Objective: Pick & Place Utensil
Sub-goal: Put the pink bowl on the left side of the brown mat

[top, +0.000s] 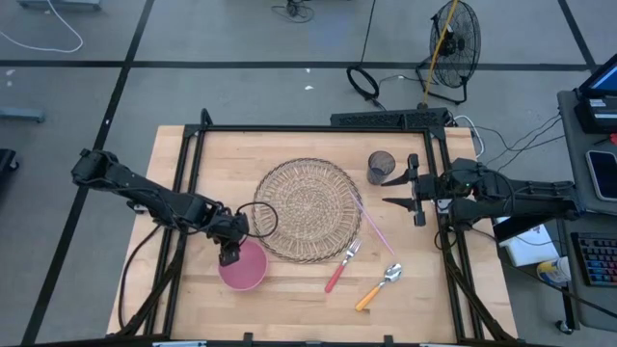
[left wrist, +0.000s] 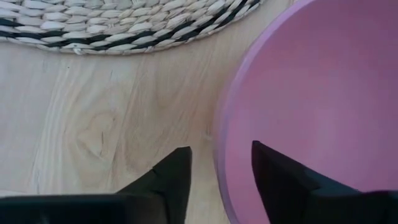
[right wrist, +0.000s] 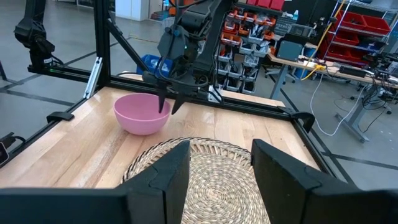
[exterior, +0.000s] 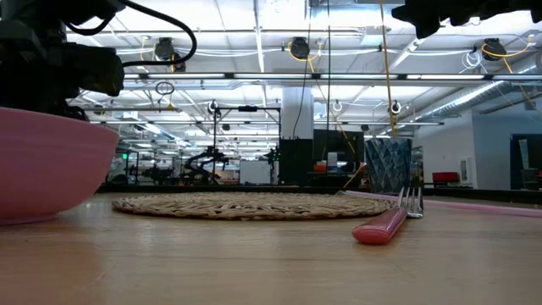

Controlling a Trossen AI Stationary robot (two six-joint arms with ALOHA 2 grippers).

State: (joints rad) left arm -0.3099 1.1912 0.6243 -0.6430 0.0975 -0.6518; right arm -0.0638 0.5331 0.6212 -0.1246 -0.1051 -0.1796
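From above, the left gripper (top: pixel 228 253) hung over the rim of the pink bowl (top: pixel 245 271) at the near left of the counter (top: pixel 174 173), beside the woven mat (top: pixel 308 209). The fork (top: pixel 341 267) and the spoon (top: pixel 379 286) lay untouched on the counter near the mat's right side, and a dark cup (top: pixel 380 167) stood at the far right. The right gripper (top: pixel 415 190) waited beside that cup, part open and empty.

At counter height, the bowl (exterior: pixel 51 157) sat at the left and the fork (exterior: pixel 388 222) lay flat, tines towards the mat (exterior: pixel 254 204).

Through the left wrist, the fingers (left wrist: pixel 168 180) straddled the bowl's rim (left wrist: pixel 219 149), one outside and one inside, apart and not yet pinching. A good grip would probably want them lowered squarely before closing.

Through the right wrist, the fingers (right wrist: pixel 161 174) stood apart above the mat (right wrist: pixel 211 174), holding nothing.
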